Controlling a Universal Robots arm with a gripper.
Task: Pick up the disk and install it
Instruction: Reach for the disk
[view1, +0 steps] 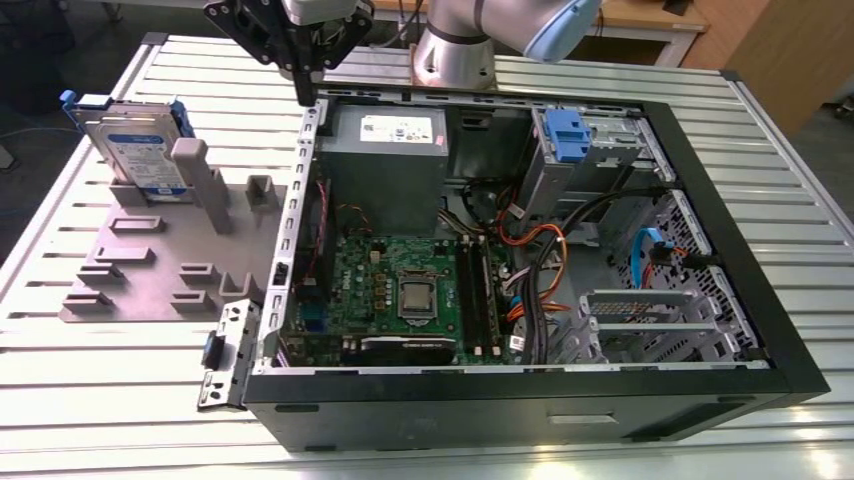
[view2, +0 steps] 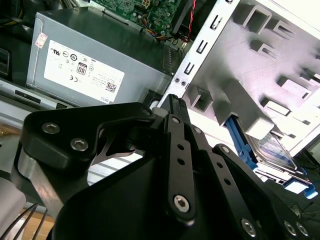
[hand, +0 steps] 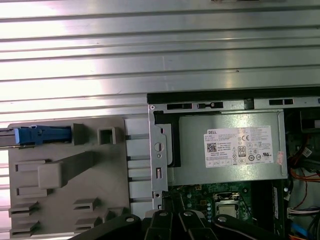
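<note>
Closest to lens in both wrist views: black bolted linkage of the gripper (view2: 172, 100), fingers together, nothing clamped. In the exterior view, same gripper (view1: 306, 95) hanging tip-down over the case wall beside the power supply, touching nothing

Not picked up: the disk (view1: 134, 140), standing on edge in a slot at the far corner of the fixture plate (view1: 147, 265), on the exterior view's left, apart from the gripper. Silver body, white-and-blue label facing the camera, print too small to make out, blue carrier frame along top and side. In the second wrist view, disk (view2: 276, 150) seen past the fingers. In the first wrist view, blue carrier edge of the disk (hand: 42, 135) seen end-on at the plate's corner

Fixture plate grey, with raised blocks and slots, flat on the ribbed metal table (view1: 107, 370), just beside the open computer case (view1: 534, 415)

Case black, on its side, side panel off. Grey power supply (view1: 387, 150) in the corner nearest the gripper: white sticker with dense black print, certification-type marks and a small square code, plus a small pinkish sticker at one corner. Green motherboard (view1: 400, 290) next to it, silver processor in its socket (view1: 416, 297). Blue latch (view1: 567, 135) on a silver cage at the far corner toward the exterior view's right. Orange and black cable bundle (view1: 534, 245) mid-case, blue cable (view1: 650, 250) further right. Arm base (view1: 454, 50) behind the case
</note>
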